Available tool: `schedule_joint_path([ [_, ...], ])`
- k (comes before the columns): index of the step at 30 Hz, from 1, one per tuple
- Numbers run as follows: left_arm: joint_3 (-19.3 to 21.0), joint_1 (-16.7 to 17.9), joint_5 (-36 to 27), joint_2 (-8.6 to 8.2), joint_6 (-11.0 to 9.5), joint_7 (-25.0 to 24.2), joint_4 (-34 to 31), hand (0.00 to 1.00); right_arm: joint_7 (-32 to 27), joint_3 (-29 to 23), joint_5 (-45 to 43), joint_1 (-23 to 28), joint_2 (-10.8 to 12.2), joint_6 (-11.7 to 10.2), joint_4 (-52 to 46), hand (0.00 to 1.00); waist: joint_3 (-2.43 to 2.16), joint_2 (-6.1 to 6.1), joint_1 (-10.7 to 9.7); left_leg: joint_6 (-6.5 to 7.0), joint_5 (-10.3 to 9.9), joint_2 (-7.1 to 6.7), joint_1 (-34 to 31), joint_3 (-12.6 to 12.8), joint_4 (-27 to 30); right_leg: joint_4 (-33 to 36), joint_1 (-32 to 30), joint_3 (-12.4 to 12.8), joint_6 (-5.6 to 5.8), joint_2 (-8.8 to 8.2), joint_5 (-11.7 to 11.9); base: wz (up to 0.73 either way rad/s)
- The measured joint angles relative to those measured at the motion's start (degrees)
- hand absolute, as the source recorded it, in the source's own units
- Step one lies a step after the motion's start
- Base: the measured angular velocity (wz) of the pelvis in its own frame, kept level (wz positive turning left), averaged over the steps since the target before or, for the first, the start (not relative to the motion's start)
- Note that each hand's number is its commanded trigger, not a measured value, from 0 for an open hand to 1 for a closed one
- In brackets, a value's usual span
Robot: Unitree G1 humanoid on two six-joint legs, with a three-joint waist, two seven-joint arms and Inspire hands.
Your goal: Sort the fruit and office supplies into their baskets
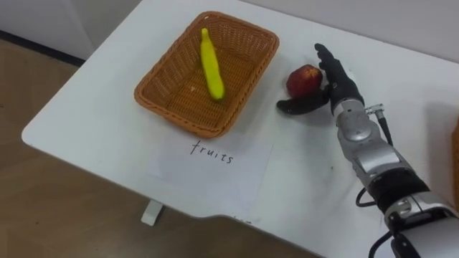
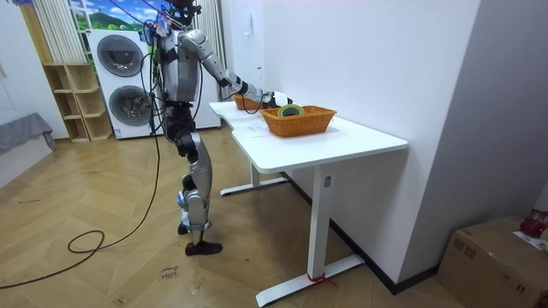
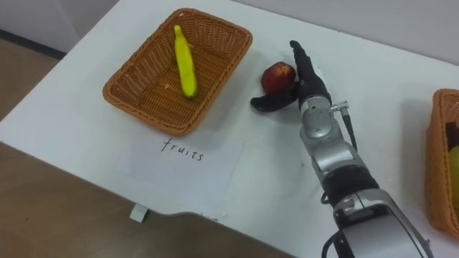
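Observation:
A red apple (image 1: 304,79) sits on the white table (image 1: 86,122), just right of the brown wicker fruit basket (image 1: 154,79). My right hand (image 1: 338,87) is open around it: straight fingers lie along the apple's right side and the thumb reaches across in front of it. I cannot tell whether the hand touches the apple. A yellow banana (image 1: 211,64) lies lengthwise inside the basket. In the room view I stand at the table's far end with my right arm stretched over the tabletop towards the fruit basket (image 2: 246,102).
A paper sheet with handwriting (image 1: 211,154) lies in front of the fruit basket. A second wicker basket (image 3: 439,165) holding some items stands at the right end of the table. The apple and my right hand are between the two baskets.

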Motion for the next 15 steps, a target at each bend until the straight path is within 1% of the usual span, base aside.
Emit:
schedule_joint_path([
  [9,0.0,0.13,0.0,0.0,0.07,0.0,-0.08,0.0,0.0,-0.01,-0.03,-0.77,0.04,0.42,0.13,0.0,-0.02,0.03,0.07,-0.02,0.02,-0.02,-0.21,-0.4,0.02,-0.03,0.0,-0.59,0.0,-0.04,0.0,0.01],
  [15,0.01,0.1,0.0,0.03,0.06,0.0,-0.13,0.0,-0.02,0.15,-0.23,-0.77,0.04,0.43,0.04,0.0,-0.14,0.22,0.02,0.0,0.03,-0.04,-0.22,-0.73,0.04,-0.03,-0.01,-0.73,0.0,-0.11,0.0,0.0],
])
